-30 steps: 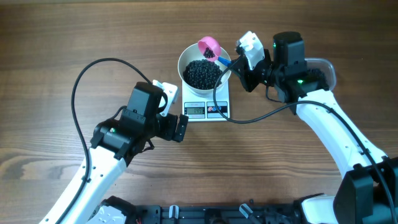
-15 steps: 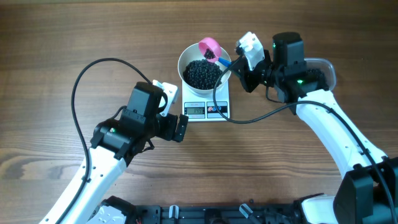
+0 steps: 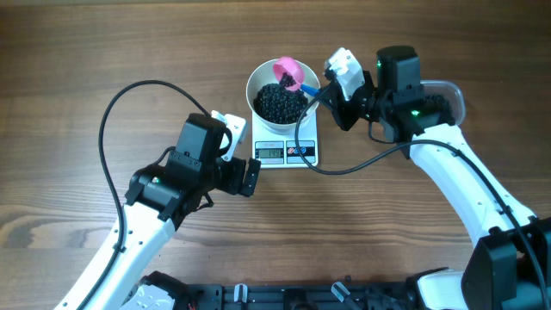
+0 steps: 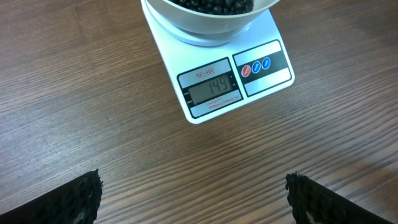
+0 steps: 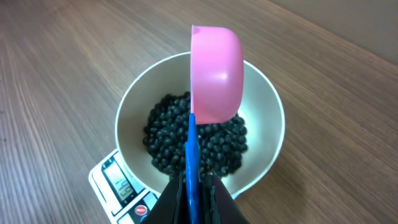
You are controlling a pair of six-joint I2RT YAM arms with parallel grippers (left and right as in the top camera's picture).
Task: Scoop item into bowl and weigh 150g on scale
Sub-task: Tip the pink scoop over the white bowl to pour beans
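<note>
On the white scale (image 4: pixel 173 62), the white bowl (image 5: pixel 264 106) holds the black beans (image 5: pixel 205 146) — our right gripper (image 5: pixel 194 186), clamped on the pink scoop (image 5: pixel 214 68), has just tipped it over them. Meanwhile our left gripper (image 4: pixel 193 199) gapes idle. We read 149 on the display (image 4: pixel 213 90) — nearly there.

The right gripper (image 3: pixel 325 90) has kept the scoop (image 3: pixel 287 71) tipped just inside the bowl (image 3: pixel 252 95) rim, with beads still at its open side.

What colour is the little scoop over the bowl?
Pink scoop, blue handle; clearest in the right wrist view.
</note>
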